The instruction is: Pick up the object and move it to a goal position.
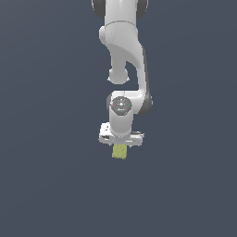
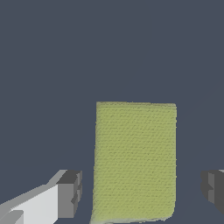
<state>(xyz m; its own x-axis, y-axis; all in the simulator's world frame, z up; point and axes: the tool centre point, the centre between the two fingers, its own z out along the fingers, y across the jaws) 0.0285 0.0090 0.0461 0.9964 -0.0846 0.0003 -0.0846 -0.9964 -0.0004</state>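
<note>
Straddling block [image 2: 134, 162] | gripper [image 2: 142, 192] jaws apart (gaps both sides) | arm [image 1: 125, 55] overhead

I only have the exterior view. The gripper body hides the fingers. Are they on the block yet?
Observer: No. In the wrist view the block sits between the fingers with a gap on each side.
Operator: So the gripper is open?
Observer: Yes, the gripper is open wider than the block, with neither pad touching it.
Operator: Is the block centred?
Observer: Not quite. It lies closer to one finger than to the other.
</note>
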